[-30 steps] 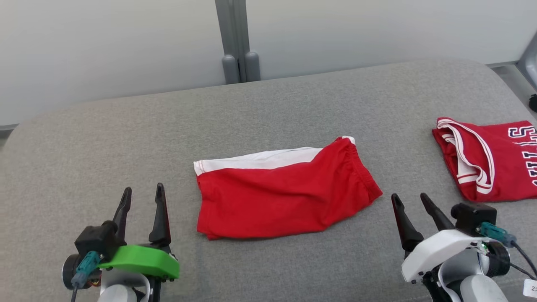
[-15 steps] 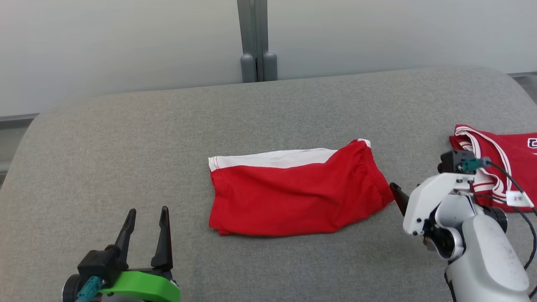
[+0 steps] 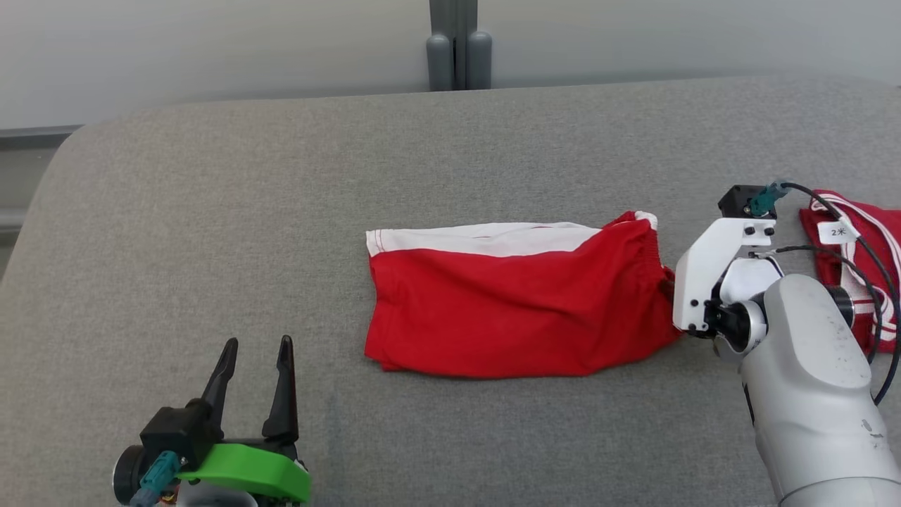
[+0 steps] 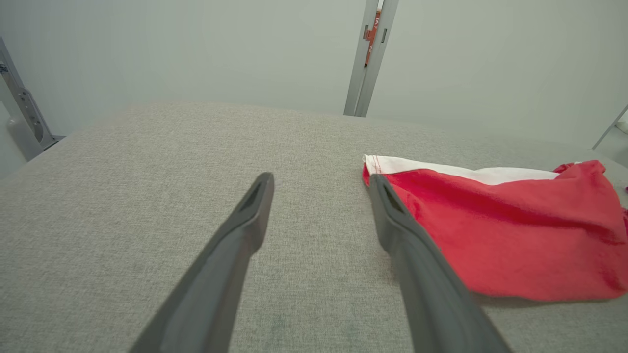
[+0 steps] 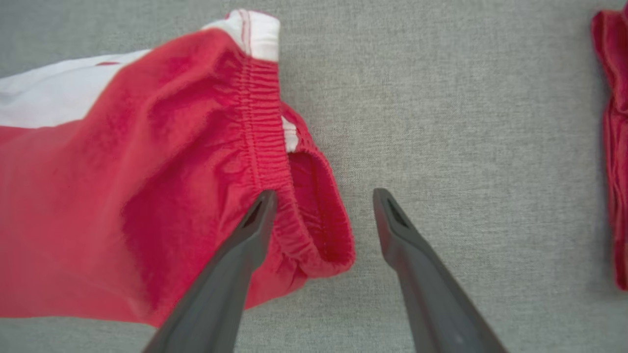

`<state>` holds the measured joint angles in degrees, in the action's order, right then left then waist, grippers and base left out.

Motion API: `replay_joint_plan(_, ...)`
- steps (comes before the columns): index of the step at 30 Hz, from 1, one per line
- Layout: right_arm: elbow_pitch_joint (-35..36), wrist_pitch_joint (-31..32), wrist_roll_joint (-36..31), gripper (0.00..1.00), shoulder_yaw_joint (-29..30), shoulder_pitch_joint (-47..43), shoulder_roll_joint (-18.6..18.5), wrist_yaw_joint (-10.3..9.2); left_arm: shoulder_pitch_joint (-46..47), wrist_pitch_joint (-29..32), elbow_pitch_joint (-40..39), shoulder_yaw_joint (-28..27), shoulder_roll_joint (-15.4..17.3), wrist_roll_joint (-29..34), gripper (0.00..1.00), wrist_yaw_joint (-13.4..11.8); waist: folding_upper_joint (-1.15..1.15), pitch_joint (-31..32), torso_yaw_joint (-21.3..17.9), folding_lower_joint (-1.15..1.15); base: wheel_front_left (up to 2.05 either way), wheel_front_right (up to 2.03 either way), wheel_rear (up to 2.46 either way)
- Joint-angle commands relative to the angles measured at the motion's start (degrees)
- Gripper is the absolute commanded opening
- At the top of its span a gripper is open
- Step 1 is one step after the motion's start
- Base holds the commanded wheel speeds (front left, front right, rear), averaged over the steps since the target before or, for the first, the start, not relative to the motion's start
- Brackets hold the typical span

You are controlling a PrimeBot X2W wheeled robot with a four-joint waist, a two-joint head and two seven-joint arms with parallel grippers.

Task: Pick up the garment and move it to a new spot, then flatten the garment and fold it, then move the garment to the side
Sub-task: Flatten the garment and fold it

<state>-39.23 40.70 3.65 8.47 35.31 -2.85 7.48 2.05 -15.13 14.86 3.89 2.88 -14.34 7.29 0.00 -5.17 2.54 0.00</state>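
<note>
Garment [image 3: 514,310]: open cushion [image 3: 211,211] left; right tool [image 5: 324,193] spread astride waistband [image 5: 260,122]; left tool [image 4: 320,177] spread.

- A grey woven-fabric surface [image 3: 211,211] with rounded corners spreads across the foreground, evenly lit.
- Pale, plain wall panels [image 3: 211,49] stand behind its far edge.
- A grey vertical post [image 3: 454,14] divides the panels, two rounded grey stubs [image 3: 438,60] at its base.
- Seen from the left wrist, an orange tag [image 4: 377,19] sits high on the post; a metal bracket [image 4: 24,113] stands far left.
</note>
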Motion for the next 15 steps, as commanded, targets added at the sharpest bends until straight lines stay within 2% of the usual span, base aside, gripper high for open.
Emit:
replay_joint_plan(1, -1.65, 1.08, -0.20, 1.00, 0.35, 1.40, -0.10, 0.03, 1.33, 0.03, -0.06, 0.38, 0.06, 0.08, 1.00, 0.16, 0.00, -1.32, 1.59, 0.00, 0.00, 0.00, 0.00)
replay_joint_plan(6, -4.80, 1.81, -1.43, 1.00, -0.22, 2.85, -0.12, 0.02, 2.28, 0.03, -0.22, 0.99, 0.06, -0.64, 1.00, 0.21, 0.00, -1.94, 2.98, 0.00, 0.00, 0.00, 0.00)
replay_joint_plan(15, -6.14, 0.98, -9.02, 1.00, 2.51, 3.00, -0.37, 0.02, 3.06, 0.03, -0.72, 1.45, 0.06, -1.00, 1.00, 0.24, 0.00, -3.45, 4.13, 0.00, 0.00, 0.00, 0.00)
